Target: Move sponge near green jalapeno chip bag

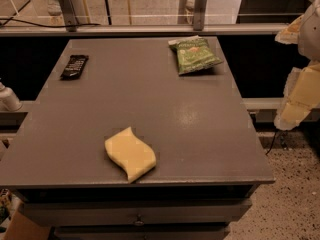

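Observation:
The sponge (130,154) is a pale yellow slab with wavy edges, lying flat near the front edge of the grey table (200,129), left of centre. The green jalapeno chip bag (195,55) lies at the far right corner of the table, well apart from the sponge. My gripper (299,96) hangs off the table's right side, above the floor, level with the table's middle. It is far from both the sponge and the bag and holds nothing that I can see.
A dark black wrapped bar (74,66) lies near the table's far left corner. A metal railing (150,29) runs behind the table. A drawer front (135,216) sits under the front edge. A white object (7,100) stands off the left side.

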`<state>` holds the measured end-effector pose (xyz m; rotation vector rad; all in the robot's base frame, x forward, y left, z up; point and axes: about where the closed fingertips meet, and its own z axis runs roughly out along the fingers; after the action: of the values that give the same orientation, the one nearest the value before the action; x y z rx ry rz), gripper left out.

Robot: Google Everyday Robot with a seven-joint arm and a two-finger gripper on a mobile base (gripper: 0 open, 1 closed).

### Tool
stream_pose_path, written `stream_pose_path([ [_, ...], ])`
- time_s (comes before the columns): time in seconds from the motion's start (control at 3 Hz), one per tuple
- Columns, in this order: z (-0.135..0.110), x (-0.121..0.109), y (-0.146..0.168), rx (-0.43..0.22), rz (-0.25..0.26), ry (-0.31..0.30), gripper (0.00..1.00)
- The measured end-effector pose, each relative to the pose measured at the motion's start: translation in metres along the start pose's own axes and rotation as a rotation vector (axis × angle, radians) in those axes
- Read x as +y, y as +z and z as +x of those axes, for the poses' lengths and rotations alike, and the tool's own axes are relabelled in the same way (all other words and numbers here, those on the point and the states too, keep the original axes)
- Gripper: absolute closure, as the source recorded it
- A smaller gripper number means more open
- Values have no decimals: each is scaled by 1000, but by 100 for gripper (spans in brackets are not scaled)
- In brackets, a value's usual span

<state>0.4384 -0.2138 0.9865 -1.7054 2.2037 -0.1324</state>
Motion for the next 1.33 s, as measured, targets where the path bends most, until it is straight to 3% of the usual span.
stream_pose_path([
  [0.33,0,0,0,0,0,0,0],
  [0.67,-8,6,3,-55,-28,5,0],
  [1.33,-97,67,9,-303,-94,-11,0],
])
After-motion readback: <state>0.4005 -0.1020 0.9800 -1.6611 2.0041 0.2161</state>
